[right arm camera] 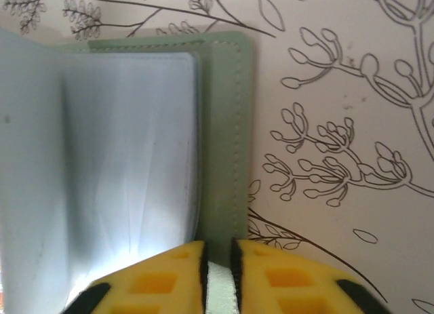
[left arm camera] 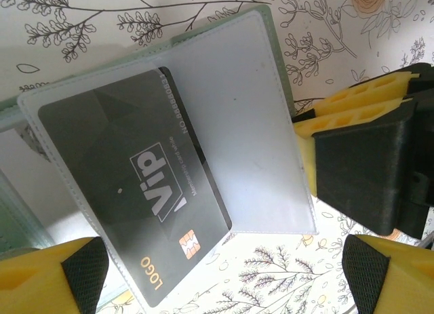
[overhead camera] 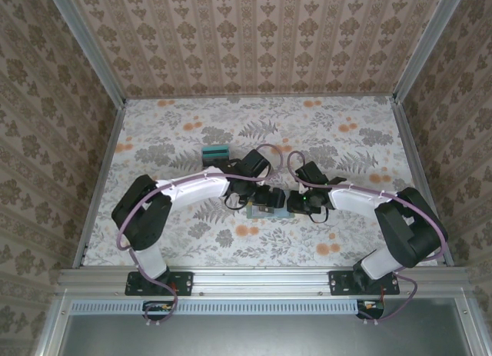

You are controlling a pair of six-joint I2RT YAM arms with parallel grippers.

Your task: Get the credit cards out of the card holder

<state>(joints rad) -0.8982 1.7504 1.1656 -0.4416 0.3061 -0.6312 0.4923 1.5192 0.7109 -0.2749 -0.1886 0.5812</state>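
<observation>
1. i saw the holder [right arm camera: 227, 124] lying open on the table [overhead camera: 346, 141].
2. my right gripper [right arm camera: 217, 263] was opening at its green edge.
3. my left gripper [left arm camera: 217, 280] stood spread over a dark card [left arm camera: 135, 192] in a clear sleeve [left arm camera: 271, 158].

A fern-and-blossom tablecloth [overhead camera: 192, 133] lies flat. Brown damask walls [overhead camera: 261, 33] stand at nine, twelve and three o'clock, with an aluminium rail [overhead camera: 261, 279] at six.

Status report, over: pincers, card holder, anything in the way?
Left pincer open over dark card. Right pincer opening at card holder edge, holder open. Card in clear sleeve. No obstruction seen.
</observation>
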